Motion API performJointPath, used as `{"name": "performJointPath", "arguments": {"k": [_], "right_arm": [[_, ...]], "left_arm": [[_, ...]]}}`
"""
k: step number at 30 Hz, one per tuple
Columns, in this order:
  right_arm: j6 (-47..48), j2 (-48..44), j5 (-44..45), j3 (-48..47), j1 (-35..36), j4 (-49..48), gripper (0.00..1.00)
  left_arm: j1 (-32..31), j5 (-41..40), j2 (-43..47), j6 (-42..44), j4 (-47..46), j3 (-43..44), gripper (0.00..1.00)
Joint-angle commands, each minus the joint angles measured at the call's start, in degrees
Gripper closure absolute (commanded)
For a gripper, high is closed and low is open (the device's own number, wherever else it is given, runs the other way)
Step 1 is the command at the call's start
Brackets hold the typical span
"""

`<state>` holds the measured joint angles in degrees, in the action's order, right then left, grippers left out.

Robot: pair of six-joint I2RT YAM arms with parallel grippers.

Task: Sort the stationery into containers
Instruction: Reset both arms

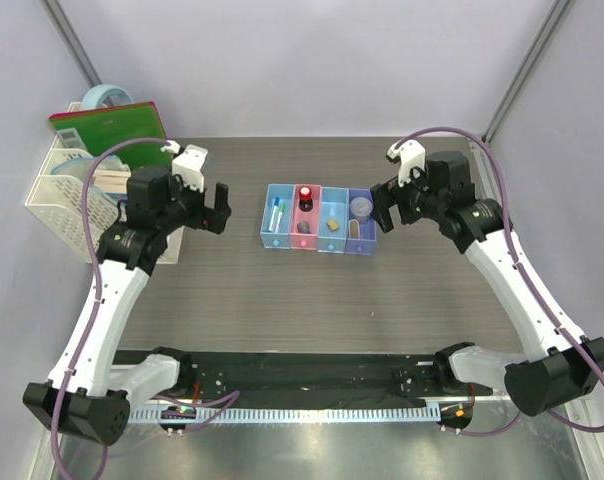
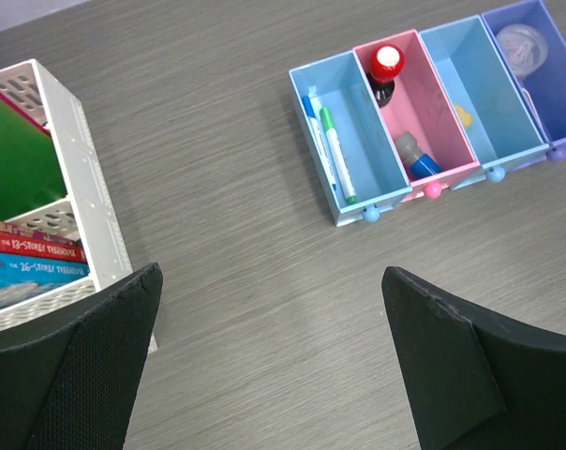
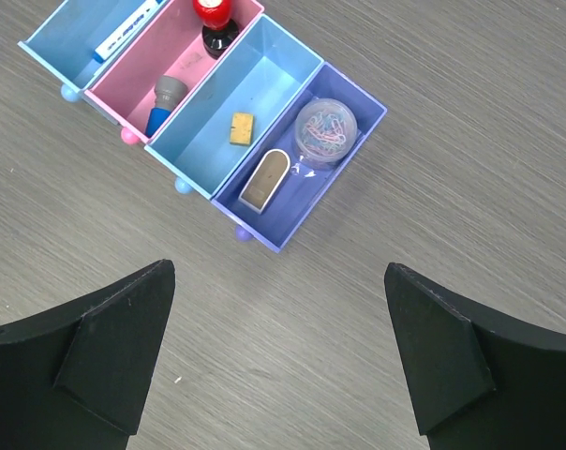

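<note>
Left end effector [image 2: 269, 272] and right end effector [image 3: 278, 267] — matte black wedge fingers spread wide, both empty, above the grey wood-grain table [image 1: 232, 290]. Stationery sits mid-table in four joined translucent plastic bins [image 2: 372, 141] — green-capped pen [image 2: 336, 155] in light blue, round red-and-black knob [image 2: 386, 67] in pink, yellow block [image 3: 239, 128] in next blue, clear round tub [image 3: 325, 129] in purple.

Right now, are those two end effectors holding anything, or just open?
Left end effector: open, holding nothing.
Right end effector: open, holding nothing.
</note>
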<state>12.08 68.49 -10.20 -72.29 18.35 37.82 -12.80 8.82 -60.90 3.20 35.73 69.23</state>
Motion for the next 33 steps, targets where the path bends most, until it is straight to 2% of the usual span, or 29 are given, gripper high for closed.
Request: {"name": "performJointPath", "arguments": {"k": [1,6,10,14,24,33], "right_arm": [[-0.7,-1.9,0.8,1.0,-0.9,-3.1,0.00],[-0.7,-1.8,3.9,2.9,-0.8,-5.4,0.00],[0.0,-1.3,8.7,4.0,-0.8,-6.5,0.00],[1.1,-1.3,13.7,5.3,-0.8,-7.3,0.00],[1.8,-1.3,16.6,7.1,-1.0,-8.6,0.00],[2.0,-1.5,16.4,7.1,-1.2,-8.6,0.00]], "left_arm": [[2.4,4.9,3.1,-1.9,-3.8,-1.5,0.00],[2.9,3.9,1.3,-0.7,-5.1,-1.6,0.00],[2.3,0.0,-7.0,1.1,-3.9,4.7,0.00],[-0.9,-4.8,-19.5,3.2,-4.0,11.6,0.00],[-7.3,-8.4,-40.5,3.7,-8.7,15.4,0.00],[-10.9,-8.5,-44.4,5.8,-9.6,11.5,0.00]]}}
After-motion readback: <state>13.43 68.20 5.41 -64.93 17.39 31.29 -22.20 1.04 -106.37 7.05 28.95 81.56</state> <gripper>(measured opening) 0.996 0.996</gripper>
